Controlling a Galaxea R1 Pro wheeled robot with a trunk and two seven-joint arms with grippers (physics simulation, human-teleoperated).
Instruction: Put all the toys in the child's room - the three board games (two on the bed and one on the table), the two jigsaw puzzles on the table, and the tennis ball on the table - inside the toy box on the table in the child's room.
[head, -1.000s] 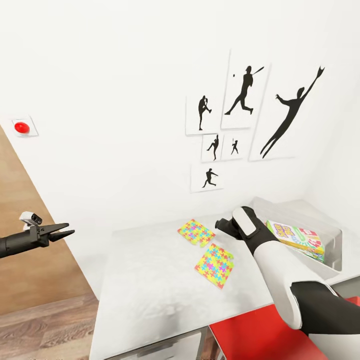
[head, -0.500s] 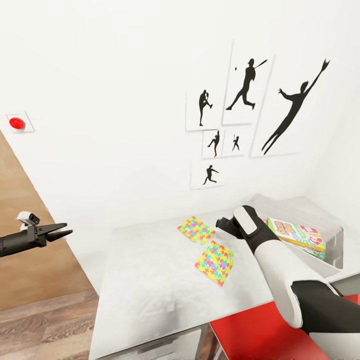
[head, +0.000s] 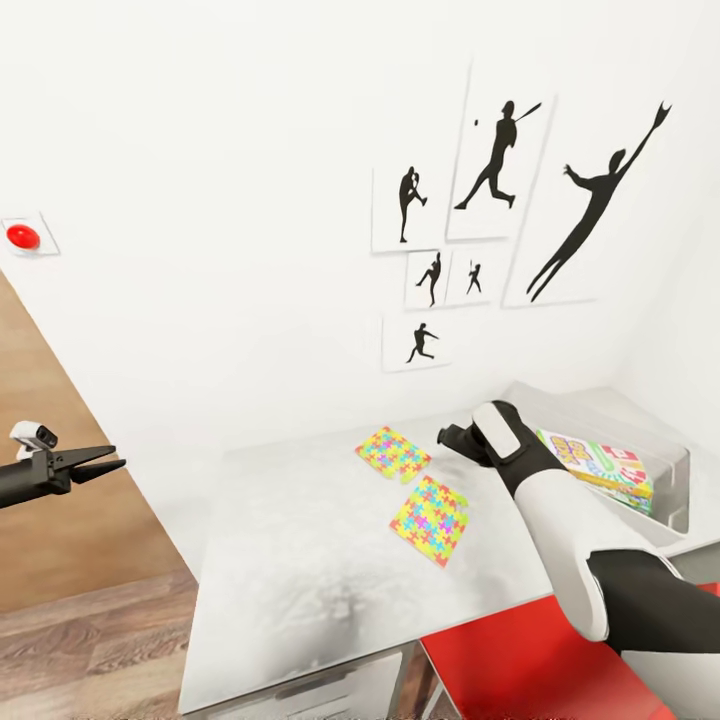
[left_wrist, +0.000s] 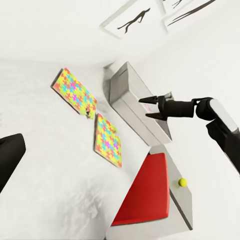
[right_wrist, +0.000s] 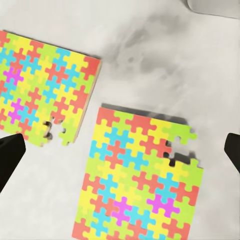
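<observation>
A child's room: sports prints (head: 490, 225) on the white wall, puzzles (head: 432, 518) on the desk (head: 290, 580), red chair (head: 520, 665).

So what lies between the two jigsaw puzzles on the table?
Only a strip of bare table: in the right wrist view the left puzzle and the right puzzle lie apart.

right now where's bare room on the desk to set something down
The table is bare from its near edge up to the two jigsaw puzzles, and along its left side. It is crowded around the puzzles, the right gripper and the toy box.
</observation>
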